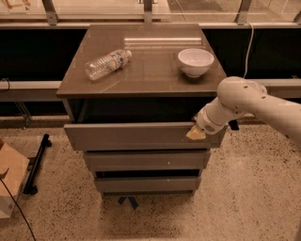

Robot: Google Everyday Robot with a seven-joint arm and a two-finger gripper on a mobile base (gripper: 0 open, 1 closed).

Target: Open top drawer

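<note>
Nearest to me, on the speckled floor (244, 197), a cardboard box (9, 186) sits at the left with a black stand (37, 162) lying beside it. Behind them is the grey-brown drawer cabinet: the bottom drawer (146, 184) is set furthest back, the middle drawer (146, 160) stands a little forward of it, and the top drawer (131, 136) juts out furthest, with a dark gap between its front panel and the cabinet top (155, 75). The white arm (254, 101) reaches in from the right, and its gripper (195, 134) rests against the right end of the top drawer's front, at the upper edge. Whether it is open or closed I cannot tell. On the cabinet top, a clear plastic bottle (107, 63) lies on its side at the left and a white bowl (195, 61) stands upright at the right, well apart. Beyond runs a window frame (148, 9).
</note>
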